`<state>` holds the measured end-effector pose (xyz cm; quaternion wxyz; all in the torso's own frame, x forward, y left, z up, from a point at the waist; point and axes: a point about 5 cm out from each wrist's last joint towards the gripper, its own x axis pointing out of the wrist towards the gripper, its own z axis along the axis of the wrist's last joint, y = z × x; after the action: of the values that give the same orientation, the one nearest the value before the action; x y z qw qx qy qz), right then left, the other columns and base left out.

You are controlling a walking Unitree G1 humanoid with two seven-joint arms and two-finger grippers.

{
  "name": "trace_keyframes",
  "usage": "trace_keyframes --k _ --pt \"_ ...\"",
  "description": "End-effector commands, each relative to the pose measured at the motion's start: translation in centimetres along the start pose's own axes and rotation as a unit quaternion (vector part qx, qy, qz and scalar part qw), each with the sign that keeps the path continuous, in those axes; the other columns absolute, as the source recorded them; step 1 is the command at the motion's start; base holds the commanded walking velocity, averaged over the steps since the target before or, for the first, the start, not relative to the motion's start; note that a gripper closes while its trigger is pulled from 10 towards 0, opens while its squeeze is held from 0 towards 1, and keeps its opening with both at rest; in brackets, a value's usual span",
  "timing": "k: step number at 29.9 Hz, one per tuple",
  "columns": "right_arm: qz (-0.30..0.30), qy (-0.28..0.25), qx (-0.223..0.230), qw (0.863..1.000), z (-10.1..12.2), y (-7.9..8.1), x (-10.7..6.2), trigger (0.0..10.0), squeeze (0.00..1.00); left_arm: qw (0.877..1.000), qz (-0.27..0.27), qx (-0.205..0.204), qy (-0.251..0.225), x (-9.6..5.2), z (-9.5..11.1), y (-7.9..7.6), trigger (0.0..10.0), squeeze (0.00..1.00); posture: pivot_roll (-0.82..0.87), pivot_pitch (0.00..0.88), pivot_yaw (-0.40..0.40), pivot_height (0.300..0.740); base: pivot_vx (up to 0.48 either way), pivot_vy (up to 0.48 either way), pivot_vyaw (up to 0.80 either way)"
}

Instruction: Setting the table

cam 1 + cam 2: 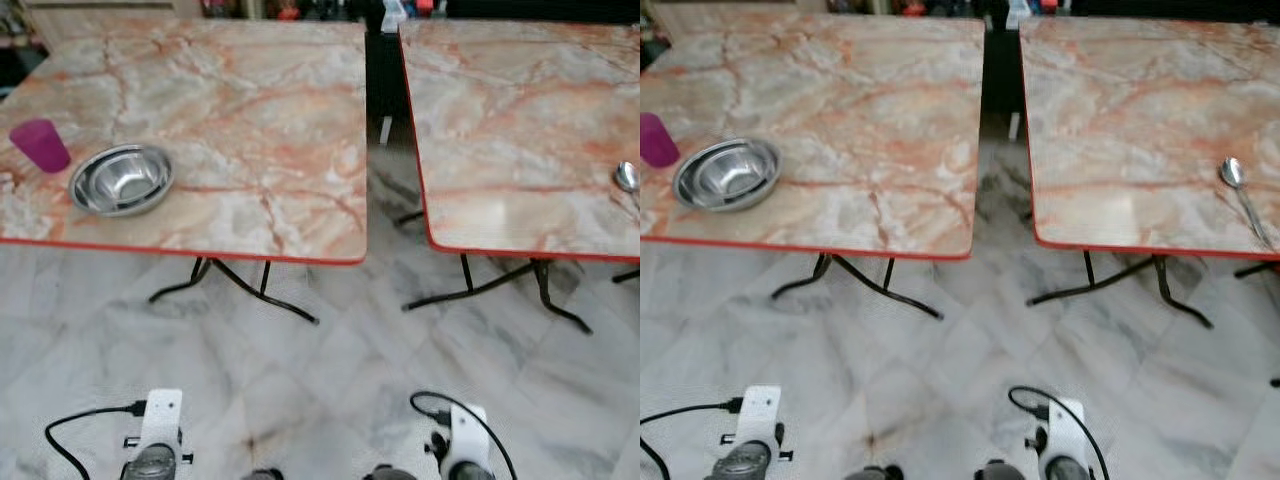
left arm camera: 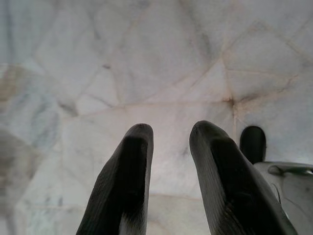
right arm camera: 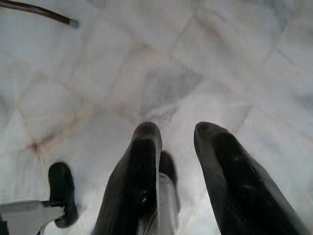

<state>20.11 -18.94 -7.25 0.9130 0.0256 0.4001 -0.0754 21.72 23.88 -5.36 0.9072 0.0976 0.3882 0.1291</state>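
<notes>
A steel bowl sits near the front left of the left marble-topped table, with a purple cup just to its left. A metal spoon lies near the front right edge of the right table. Both arms hang low at the bottom of the eye views, well short of the tables. My left gripper points down at the tiled floor, open, with nothing between its fingers. My right gripper also hangs over the floor, open and empty.
A narrow gap separates the two tables. Black folding legs stand under the left table and more legs under the right. Pale marble floor stretches between me and the red table edges.
</notes>
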Motion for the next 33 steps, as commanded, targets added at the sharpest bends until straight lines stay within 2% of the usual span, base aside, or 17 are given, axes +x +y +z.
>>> trace_keyframes --k 1,23,24,33 --pt "-0.012 0.016 0.002 1.0 -1.1 -0.8 -0.3 10.0 0.0 1.0 -0.005 -0.002 0.022 -0.2 -1.1 -0.4 10.0 0.0 0.0 0.177 0.036 0.74 0.24 -0.412 0.0" --pt "-0.013 0.02 -0.005 1.0 -1.4 -0.9 -0.4 10.0 0.0 1.0 -0.015 -0.003 0.022 -0.3 -1.4 -0.6 10.0 0.0 -0.02 0.139 0.03 0.74 0.211 -0.397 0.0" --pt "-0.014 0.021 -0.005 1.0 -1.4 -0.9 -0.4 10.0 0.0 0.999 -0.037 -0.027 0.024 -0.4 -1.4 -1.1 10.0 0.0 -0.02 0.131 0.03 0.74 0.0 0.0 0.0" --pt "-0.015 0.019 -0.006 1.0 -1.5 -1.0 -0.4 10.0 0.0 0.998 -0.051 -0.033 0.026 -0.6 -1.8 -1.6 10.0 0.0 -0.02 0.114 0.028 0.74 0.0 0.0 0.0"
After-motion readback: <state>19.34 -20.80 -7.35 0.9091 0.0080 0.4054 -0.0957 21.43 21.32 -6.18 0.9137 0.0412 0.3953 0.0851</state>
